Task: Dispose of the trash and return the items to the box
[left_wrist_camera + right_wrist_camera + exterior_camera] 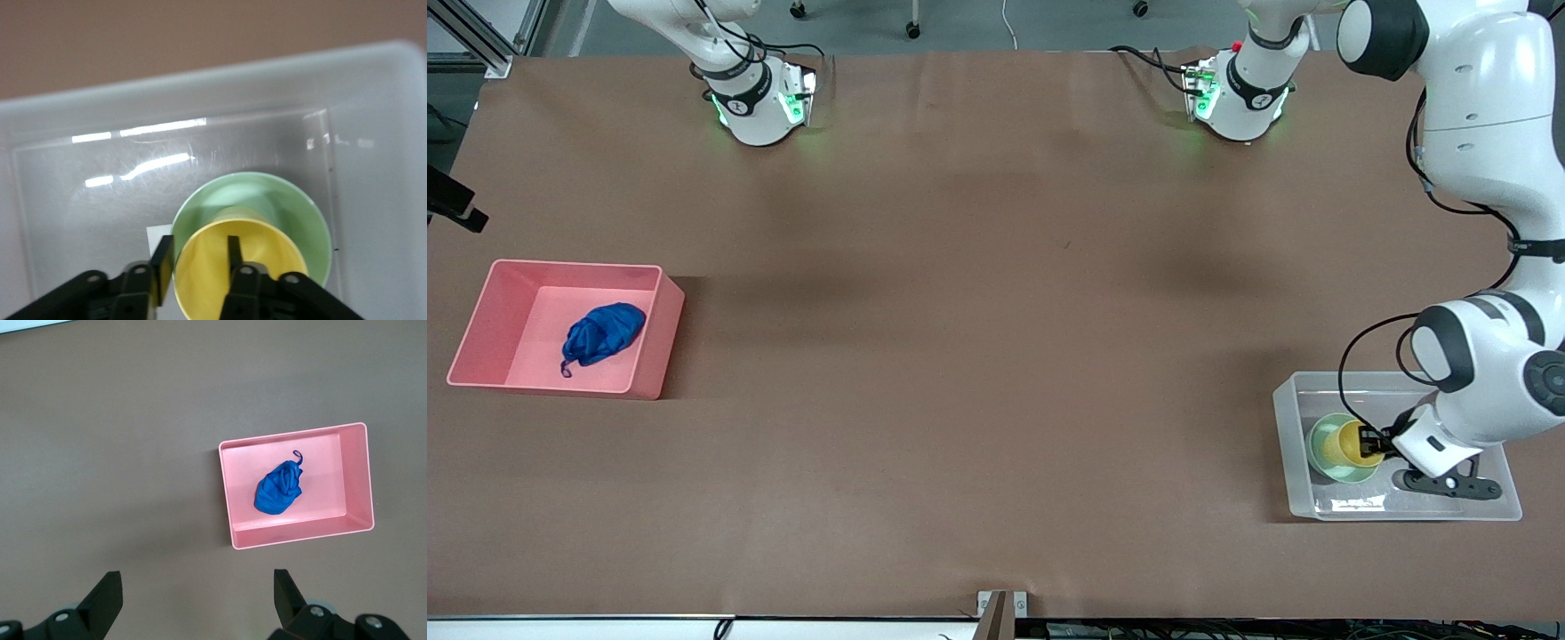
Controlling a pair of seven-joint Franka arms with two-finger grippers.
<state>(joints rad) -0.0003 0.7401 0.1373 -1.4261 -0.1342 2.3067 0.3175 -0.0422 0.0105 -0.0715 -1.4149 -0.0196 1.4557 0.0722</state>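
Observation:
The yellow cup [1352,443] stands inside the mint-green bowl [1319,437], and both sit in the clear box [1291,444] at the left arm's end of the table. My left gripper [1376,442] reaches into the box. In the left wrist view my left gripper [200,257] straddles the cup [273,257] wall, one finger outside and one inside, with a gap between them. The bowl [267,193] rests on the box [200,87] floor. The blue trash wad [603,333] lies in the pink bin [578,265]. My right gripper [193,583] hangs open and empty high over bare table beside the bin.
The pink bin [293,538] with the wad [279,487] stands at the right arm's end of the table. A white sticker [157,237] shows on the box floor beside the bowl. Brown table lies between bin and box.

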